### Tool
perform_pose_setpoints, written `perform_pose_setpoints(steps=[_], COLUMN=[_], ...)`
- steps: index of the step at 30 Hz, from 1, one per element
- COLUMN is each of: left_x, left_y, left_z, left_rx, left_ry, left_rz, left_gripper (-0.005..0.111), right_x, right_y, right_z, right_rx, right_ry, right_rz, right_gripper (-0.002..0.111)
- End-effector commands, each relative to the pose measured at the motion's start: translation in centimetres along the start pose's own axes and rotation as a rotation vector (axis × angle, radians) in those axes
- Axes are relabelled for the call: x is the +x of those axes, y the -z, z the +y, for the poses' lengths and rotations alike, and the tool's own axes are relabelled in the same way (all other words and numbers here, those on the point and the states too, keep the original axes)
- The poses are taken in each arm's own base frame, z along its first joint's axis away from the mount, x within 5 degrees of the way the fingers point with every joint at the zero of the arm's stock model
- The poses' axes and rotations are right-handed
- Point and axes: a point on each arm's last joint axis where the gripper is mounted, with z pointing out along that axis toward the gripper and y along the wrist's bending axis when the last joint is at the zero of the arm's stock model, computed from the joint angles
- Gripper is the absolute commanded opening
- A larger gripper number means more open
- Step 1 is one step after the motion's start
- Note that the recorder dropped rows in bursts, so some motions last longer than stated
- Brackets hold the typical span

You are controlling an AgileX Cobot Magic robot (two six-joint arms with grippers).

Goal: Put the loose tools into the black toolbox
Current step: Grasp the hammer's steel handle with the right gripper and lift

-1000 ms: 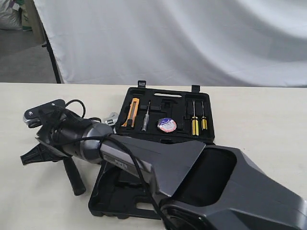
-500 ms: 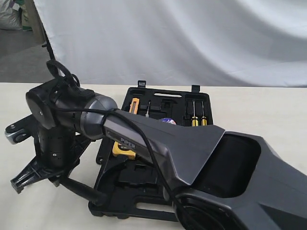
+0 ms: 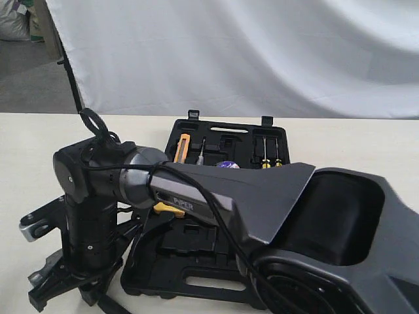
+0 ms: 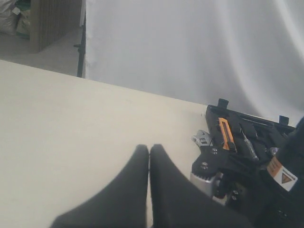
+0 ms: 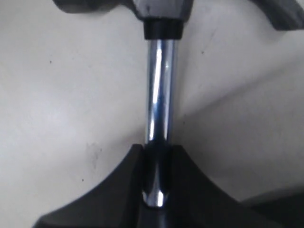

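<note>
Hammer (image 5: 159, 95) has been lifted and swung nearer — shaft clamped in the right gripper (image 5: 156, 154), at nine o'clock of the black toolbox (image 3: 196, 288), not yet stowed; left gripper (image 4: 149, 159) is pressed closed, empty.

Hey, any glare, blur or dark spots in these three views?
Right wrist view: a bright glare streak runs down the hammer shaft, whole frame soft. Left wrist view: the left gripper is a dark, blurred silhouette against a bright backdrop. Exterior view: even light, sharp, though the right arm hides much of the black toolbox.
</note>
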Motion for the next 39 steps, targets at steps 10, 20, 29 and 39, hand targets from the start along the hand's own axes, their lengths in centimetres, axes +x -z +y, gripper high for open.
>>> perform_pose_setpoints(steps=[10, 20, 29, 39], left_x=[-0.2, -0.2, -0.2, -0.2], left_y=[0.0, 0.0, 0.0, 0.0], left_z=[0.1, 0.1, 0.1, 0.1], left_rx=[-0.021, -0.021, -0.021, -0.021], left_ry=[0.000, 0.000, 0.000, 0.000], left_rz=[-0.020, -0.020, -0.020, -0.020], left_gripper=[0.001, 0.001, 0.001, 0.001], right_x=[2.2, 2.3, 2.4, 0.7], right_y=[-0.8, -0.9, -1.2, 1.6], right_z=[-0.1, -0.4, 1.0, 1.6], right_rx=[-0.007, 0.128, 0.186, 0.170], right_ry=[0.012, -0.035, -0.006, 0.036], right_rz=[0.102, 0.106, 0.106, 0.002], right_gripper=[0.000, 0.000, 0.014, 0.053])
